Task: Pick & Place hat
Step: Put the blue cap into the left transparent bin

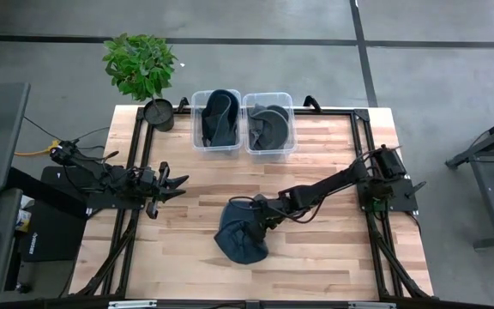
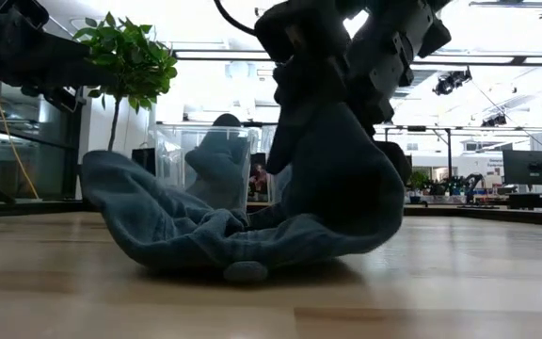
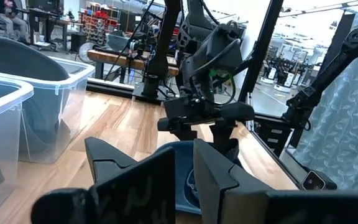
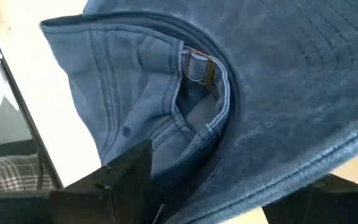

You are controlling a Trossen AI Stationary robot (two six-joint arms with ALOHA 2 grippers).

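A dark blue denim hat (image 1: 241,236) lies crumpled on the wooden table, near the front middle. In the low view one side of the hat (image 2: 327,188) stands up while the rest slumps on the table. My right gripper (image 1: 261,218) reaches in from the table's right, slanting down onto the raised side, and is open. In the right wrist view, the hat's rim with its brass buckle (image 4: 199,67) lies between the fingers. My left gripper (image 1: 177,184) waits shut, above the table's left side. My right gripper (image 4: 229,183) stands astride the hat's raised rim (image 4: 225,124), one finger (image 4: 132,171) on the hollow inner side and the other outside it. Whether the fingers touch the cloth I cannot tell. The hat's lower part (image 2: 186,240) rests on the table.
Two clear plastic bins (image 1: 217,120) (image 1: 270,125) stand side by side at the far middle, each with dark hats inside. A potted plant (image 1: 141,64) stands at the far left corner. Bare wood lies between the hat and the bins.
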